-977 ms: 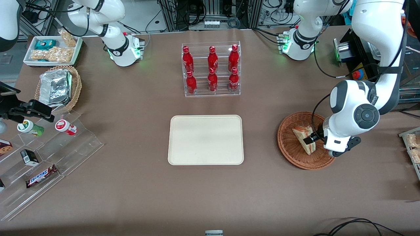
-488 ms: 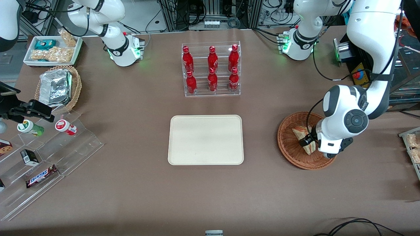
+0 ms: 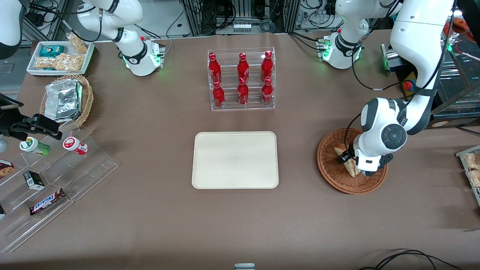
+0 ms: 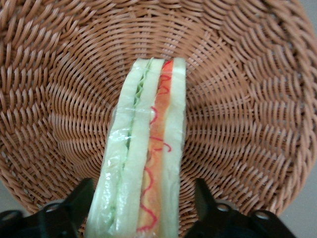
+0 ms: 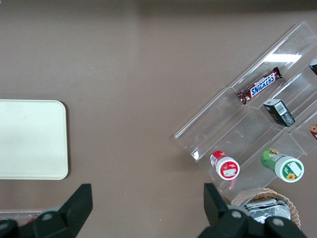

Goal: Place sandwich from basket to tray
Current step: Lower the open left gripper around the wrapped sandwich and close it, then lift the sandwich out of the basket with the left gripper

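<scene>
The sandwich [image 4: 148,148], a clear-wrapped wedge of pale bread with green and red filling, stands on edge in the round reddish-brown wicker basket [image 3: 332,176]. My left gripper [image 4: 142,191] is down in the basket [image 4: 237,99] and open. One black finger sits on each side of the sandwich, and a small gap shows at one finger. From the front, the wrist covers most of the sandwich [image 3: 340,151], with the gripper [image 3: 348,160] low over it. The cream tray [image 3: 235,159] lies flat beside the basket, toward the parked arm's end.
An acrylic rack of red bottles [image 3: 242,79] stands farther from the front camera than the tray. Toward the parked arm's end are a tiered acrylic display [image 3: 56,180] with snacks, a tan basket holding foil [image 3: 65,99] and a white snack tray [image 3: 60,57].
The left arm's wrist has shifted over the basket toward the tray and come down, so the gripper now straddles the sandwich and hides more of it. The sandwich has not moved.
</scene>
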Available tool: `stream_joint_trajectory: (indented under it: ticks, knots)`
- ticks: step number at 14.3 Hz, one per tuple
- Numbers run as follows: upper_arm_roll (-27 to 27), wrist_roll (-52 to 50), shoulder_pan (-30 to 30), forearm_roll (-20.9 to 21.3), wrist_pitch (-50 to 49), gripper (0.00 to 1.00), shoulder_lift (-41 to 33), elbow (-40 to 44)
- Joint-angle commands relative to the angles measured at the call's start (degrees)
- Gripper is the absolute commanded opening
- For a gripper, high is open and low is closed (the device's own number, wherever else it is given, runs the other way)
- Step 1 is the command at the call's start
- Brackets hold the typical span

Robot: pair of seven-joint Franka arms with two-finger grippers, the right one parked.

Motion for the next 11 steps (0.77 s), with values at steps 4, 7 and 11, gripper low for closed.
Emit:
stream_joint_trajectory:
  ticks: [4,7,11]
  knots:
    - [0.3,-1.41,-0.24,-0.25,0.01,0.03,-2.15,2.01]
    - [-0.05,-0.88,-0.68,-0.33,-4.98,0.01,-4.53,5.24]
    - [-7.94,7.46,-4.62,0.1,-9.83,0.04,-3.83,10.52]
